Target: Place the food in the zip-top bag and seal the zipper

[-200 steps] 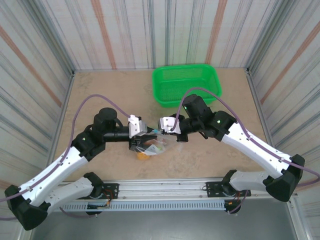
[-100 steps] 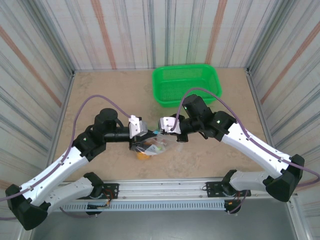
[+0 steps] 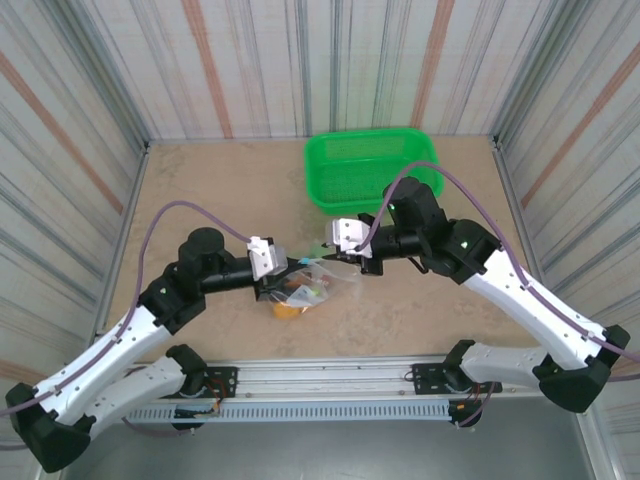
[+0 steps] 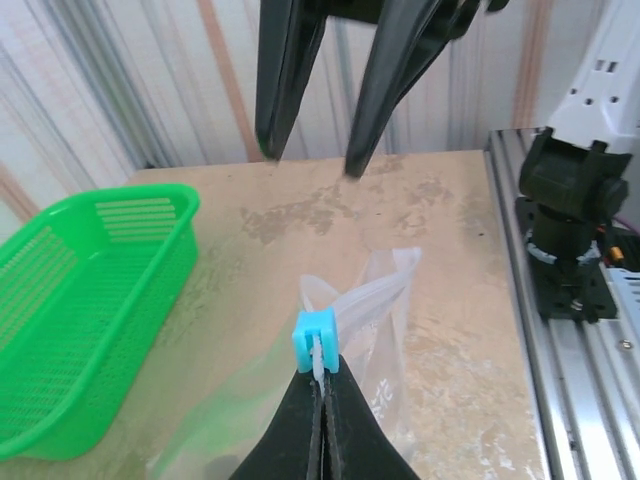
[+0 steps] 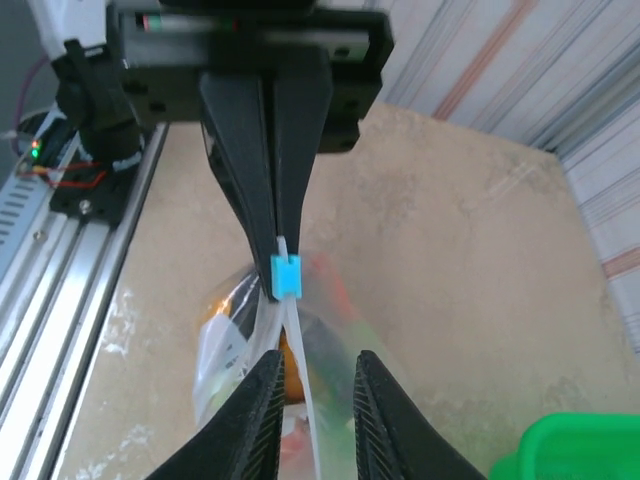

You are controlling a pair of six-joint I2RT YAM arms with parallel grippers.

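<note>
Several toy foods (image 3: 288,307) inside zip-top bag (image 3: 324,286)

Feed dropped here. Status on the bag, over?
Left gripper shut on zipper at blue slider. Right gripper open. Food in bag. Basket stands apart.

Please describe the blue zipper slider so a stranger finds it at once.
On the table, nearer than the green basket, lies a clear bag. The slider sits on its pale zipper, against the shut left gripper; it is the only blue piece.
</note>
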